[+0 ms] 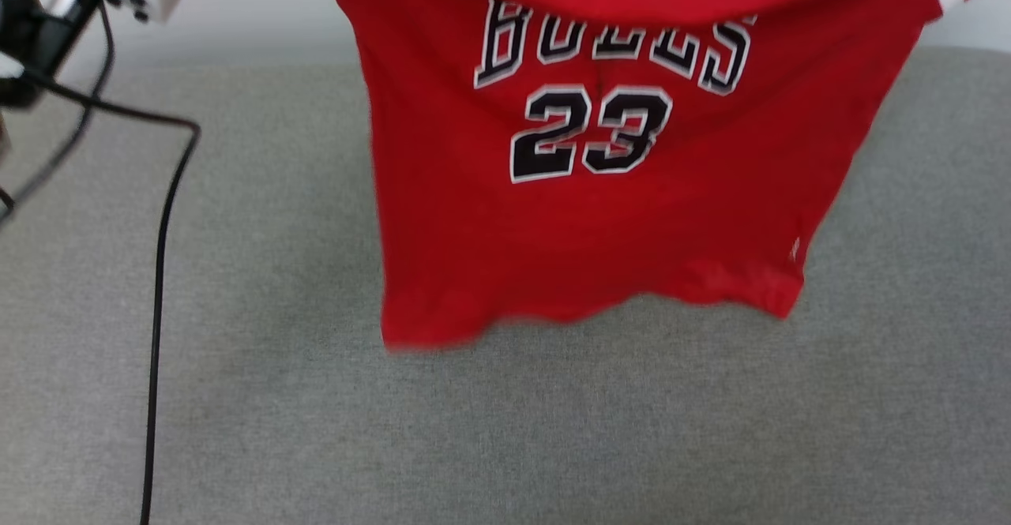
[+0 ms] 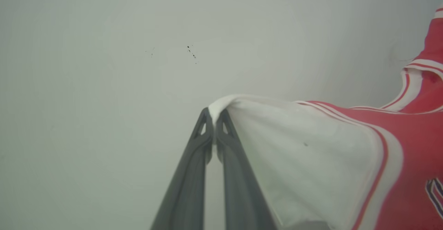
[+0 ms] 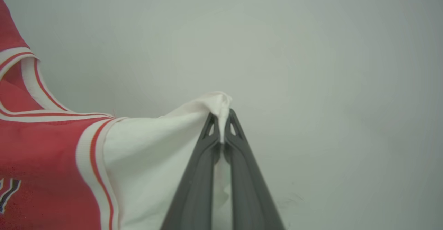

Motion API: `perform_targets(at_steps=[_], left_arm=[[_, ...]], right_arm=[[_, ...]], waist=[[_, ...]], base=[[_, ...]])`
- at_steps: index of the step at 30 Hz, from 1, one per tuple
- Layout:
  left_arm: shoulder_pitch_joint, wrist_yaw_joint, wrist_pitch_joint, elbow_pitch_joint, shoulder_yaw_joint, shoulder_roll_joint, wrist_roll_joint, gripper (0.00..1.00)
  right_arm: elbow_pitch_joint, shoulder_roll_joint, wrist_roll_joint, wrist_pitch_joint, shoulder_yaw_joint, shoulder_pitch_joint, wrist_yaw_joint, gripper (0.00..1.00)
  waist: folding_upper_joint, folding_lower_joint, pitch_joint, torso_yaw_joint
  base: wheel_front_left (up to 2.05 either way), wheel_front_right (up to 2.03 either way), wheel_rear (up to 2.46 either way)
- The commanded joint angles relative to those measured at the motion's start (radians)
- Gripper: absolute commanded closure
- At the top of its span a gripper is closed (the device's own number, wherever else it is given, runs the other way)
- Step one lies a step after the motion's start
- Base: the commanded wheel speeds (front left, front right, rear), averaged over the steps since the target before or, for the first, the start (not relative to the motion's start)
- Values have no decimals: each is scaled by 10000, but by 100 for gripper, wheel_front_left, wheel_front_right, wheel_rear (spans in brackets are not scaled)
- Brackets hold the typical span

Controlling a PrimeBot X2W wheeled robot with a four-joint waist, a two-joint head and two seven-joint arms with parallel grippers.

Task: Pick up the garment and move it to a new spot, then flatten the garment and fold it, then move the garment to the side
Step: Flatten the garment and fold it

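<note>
Garment (image 1: 584, 241) front, head view: arched lettering (image 1: 612, 43) in black w/ white outline read "BULLS", though the tops were cut off by a fold and the middle letters were only partly visible. Centred under it was the number (image 1: 591, 132) "23", same black w/ white outline, fully legible. Small white mark (image 1: 794, 249) near the hem on the view's right was too small to read. Left wrist view had a character fragment (image 2: 435, 192) at the lower right edge, unreadable. Right wrist view had a similar bit at lower left, also unreadable.

The red jersey (image 1: 600, 225), white-sleeved, with black white-outlined "BULLS" lettering and number 23, hangs spread wide by both sleeve tips, front showing, hem over a grey fabric surface (image 1: 505, 430).
</note>
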Motion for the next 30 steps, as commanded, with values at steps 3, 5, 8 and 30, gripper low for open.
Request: perform_targets(at_steps=[3, 5, 8, 30], left_arm=[[-988, -126, -93, 404, 201, -343, 215, 100], [-1577, -132, -202, 693, 388, -454, 327, 100], [-2429, -188, -283, 1170, 616, -592, 455, 100], [-5074, -958, -1836, 4835, 926, -1655, 842, 100]], right_arm=[[587, 194, -206, -157, 160, -1425, -18, 100], [1069, 377, -413, -327, 284, -2239, -16, 100], [1845, 599, -797, -740, 386, -3424, -18, 100], [5921, 2177, -1777, -3087, 1455, -7295, -18, 100]], waist=[[0, 0, 1068, -62], [0, 0, 1450, -98], [0, 0, 1986, -192], [0, 0, 4119, -156]], base=[[0, 0, 0], [0, 0, 0], [0, 0, 0], [0, 0, 0]])
